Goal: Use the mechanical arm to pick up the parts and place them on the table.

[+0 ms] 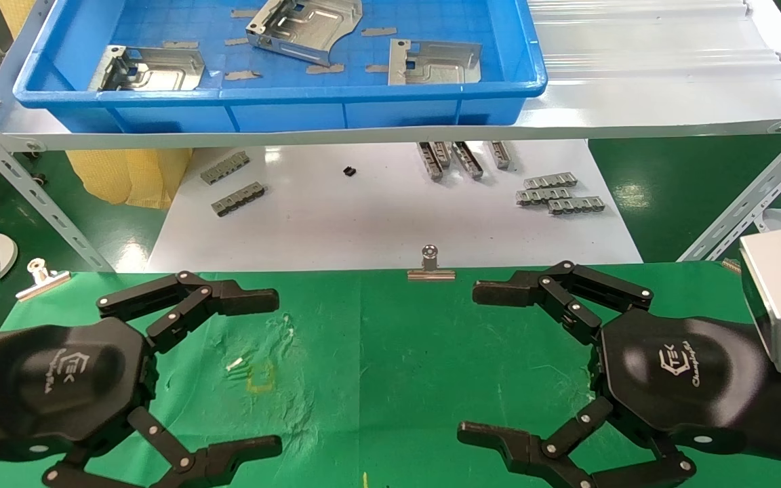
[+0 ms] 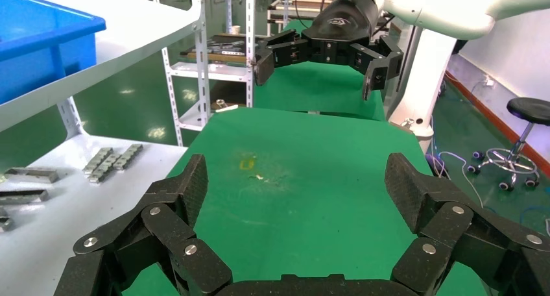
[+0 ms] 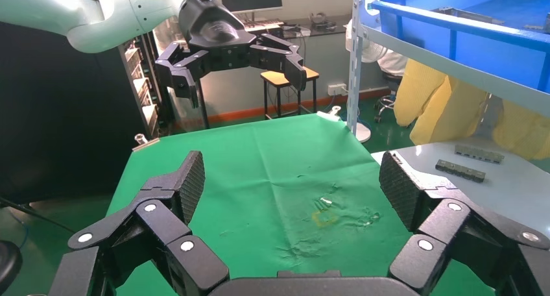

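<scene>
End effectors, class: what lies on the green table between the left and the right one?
A small pale piece and, at the far edge, a metal clip on the wrinkled cloth of the table between left end effector and right end effector, shown in the head view.

Grey slotted strips [image 1: 560, 196] lie scattered on the white board [image 1: 363, 217] beneath a blue tray [image 1: 282, 95].

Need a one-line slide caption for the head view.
Both grippers, left and right, open and empty over the green table; three sheet-metal parts wait in the blue tray.

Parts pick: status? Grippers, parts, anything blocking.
Left gripper and right gripper open, empty, over the green table. Three parts in the blue tray on the upper shelf, none picked. Nothing in the way.
</scene>
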`<state>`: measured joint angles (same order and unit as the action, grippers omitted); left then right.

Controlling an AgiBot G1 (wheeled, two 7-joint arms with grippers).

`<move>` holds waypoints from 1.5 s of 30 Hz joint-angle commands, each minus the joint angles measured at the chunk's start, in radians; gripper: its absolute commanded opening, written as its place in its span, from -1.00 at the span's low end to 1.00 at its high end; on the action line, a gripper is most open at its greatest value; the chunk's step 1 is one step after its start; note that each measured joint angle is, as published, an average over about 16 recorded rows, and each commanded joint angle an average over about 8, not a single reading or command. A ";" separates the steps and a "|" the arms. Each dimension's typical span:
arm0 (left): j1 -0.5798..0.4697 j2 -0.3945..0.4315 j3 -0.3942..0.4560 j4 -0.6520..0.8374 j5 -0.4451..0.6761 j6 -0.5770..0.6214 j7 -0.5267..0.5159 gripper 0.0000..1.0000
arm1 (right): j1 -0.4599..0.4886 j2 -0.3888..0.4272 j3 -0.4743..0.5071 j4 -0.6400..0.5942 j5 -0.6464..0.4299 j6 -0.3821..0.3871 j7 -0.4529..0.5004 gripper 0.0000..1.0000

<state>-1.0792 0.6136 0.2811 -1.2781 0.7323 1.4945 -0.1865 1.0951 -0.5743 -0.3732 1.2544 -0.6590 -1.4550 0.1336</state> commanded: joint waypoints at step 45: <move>0.000 0.000 0.000 0.000 0.000 0.000 0.000 1.00 | 0.000 0.000 0.000 0.000 0.000 0.000 0.000 -1.00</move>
<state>-1.0792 0.6136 0.2811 -1.2781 0.7323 1.4945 -0.1865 1.0951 -0.5743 -0.3732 1.2544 -0.6590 -1.4550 0.1336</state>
